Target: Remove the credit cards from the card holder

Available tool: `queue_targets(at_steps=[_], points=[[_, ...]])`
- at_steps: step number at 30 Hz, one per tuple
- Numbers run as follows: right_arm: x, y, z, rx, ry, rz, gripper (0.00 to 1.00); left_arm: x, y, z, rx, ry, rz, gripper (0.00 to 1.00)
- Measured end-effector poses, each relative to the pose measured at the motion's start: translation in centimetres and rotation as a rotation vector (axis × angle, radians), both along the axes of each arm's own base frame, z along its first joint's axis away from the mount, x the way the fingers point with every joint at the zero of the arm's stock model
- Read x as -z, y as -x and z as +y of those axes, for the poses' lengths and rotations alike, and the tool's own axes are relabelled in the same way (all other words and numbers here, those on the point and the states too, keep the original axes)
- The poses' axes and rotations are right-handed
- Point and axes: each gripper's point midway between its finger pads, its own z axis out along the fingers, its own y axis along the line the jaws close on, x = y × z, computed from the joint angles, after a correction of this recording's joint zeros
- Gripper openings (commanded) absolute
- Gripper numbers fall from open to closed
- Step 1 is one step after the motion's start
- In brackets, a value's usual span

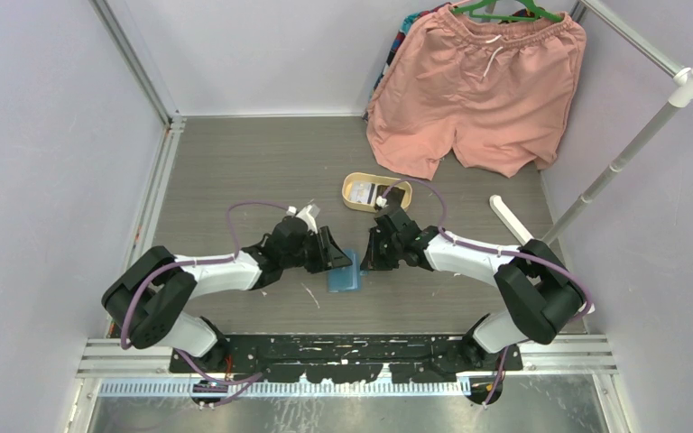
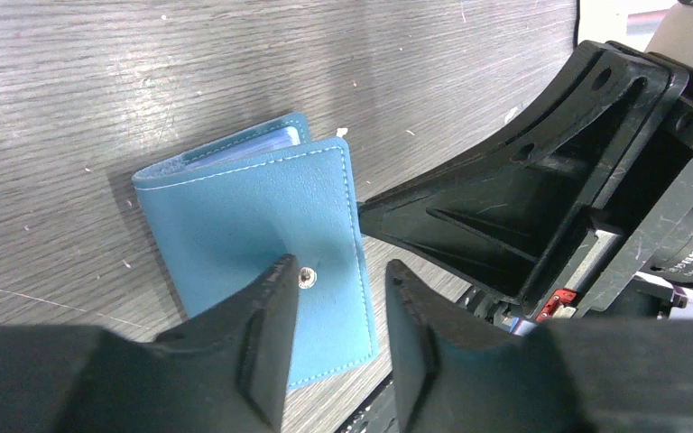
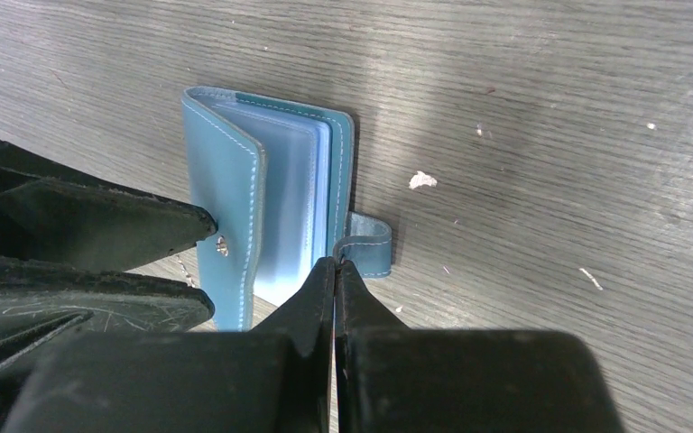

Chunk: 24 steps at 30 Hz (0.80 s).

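The teal-blue card holder (image 1: 344,280) lies on the table between both grippers, its front cover (image 2: 253,216) lifted partway. Clear sleeves (image 3: 293,198) show inside, but I can make out no credit cards in them. My left gripper (image 2: 338,275) stands open around the cover's free edge, one finger (image 2: 266,316) beside the snap stud (image 2: 306,277), the other clear of the leather. My right gripper (image 3: 336,263) is shut, its tips against the back cover's edge beside the snap tab (image 3: 368,244). From above, the left gripper (image 1: 336,251) and right gripper (image 1: 367,262) nearly meet over the holder.
A tan oval tray (image 1: 347,200) sits behind the grippers with flat light and dark pieces in it. Pink shorts (image 1: 478,90) hang at the back right by a white pole (image 1: 632,144). A short white bar (image 1: 510,219) lies behind the right arm.
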Motion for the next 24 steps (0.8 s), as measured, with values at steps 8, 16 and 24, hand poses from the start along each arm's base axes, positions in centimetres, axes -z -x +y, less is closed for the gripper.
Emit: queue_targets(at_steps=[8,16,24], points=[[0.0,0.0,0.0,0.000,0.000,-0.001,0.01,0.3,-0.1,0.0,-0.003,0.001,-0.005,0.51],[-1.4,-0.1,-0.3,0.007,-0.009,-0.037,0.01,2.2,-0.6,-0.3,-0.022,-0.009,0.020,0.51],[-2.3,-0.1,0.2,-0.006,-0.035,-0.062,0.01,2.2,-1.5,-1.4,-0.047,0.057,0.019,0.49]])
